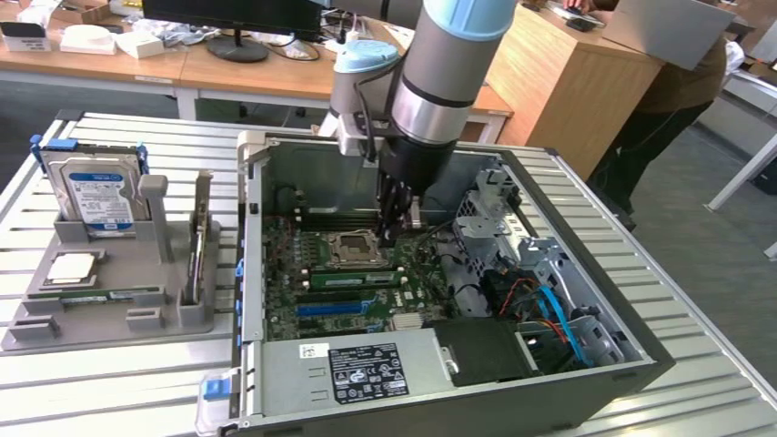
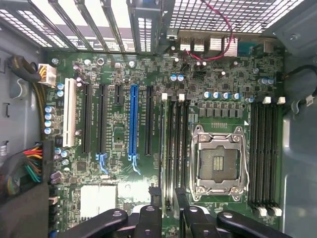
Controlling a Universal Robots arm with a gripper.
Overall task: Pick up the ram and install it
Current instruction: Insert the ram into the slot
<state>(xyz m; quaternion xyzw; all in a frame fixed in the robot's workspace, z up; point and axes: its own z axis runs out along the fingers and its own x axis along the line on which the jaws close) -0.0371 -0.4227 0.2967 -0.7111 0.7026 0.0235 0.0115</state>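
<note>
Starting with the ram (image 2: 167,201): the stick stands in a slot on the board, and the fingers (image 2: 182,206) hold nothing. The fingers stand apart with a gap between them, not closed on it.

The gripper (image 1: 401,223) hangs inside the open computer case (image 1: 631,364), low over the motherboard (image 2: 114,188). Directly beyond the fingertips lies a bank of memory slots (image 2: 174,144), with the green stick in one of them. To one side of the fingers sits the open processor socket (image 2: 218,161), and past it, farther from the fingers, a second bank of slots (image 2: 262,153).

Well away from the fingers, outside the case on the exterior view's left, stands the parts tray (image 1: 73,328) with the hard drive (image 1: 100,196) upright in it.

Progress assessment: the pick-up appears complete and the stick has been carried into the case. Alignment with the near bank looks roughly set. Installation looks done: the stick is in its slot, and the gripper has let go of it.
</note>
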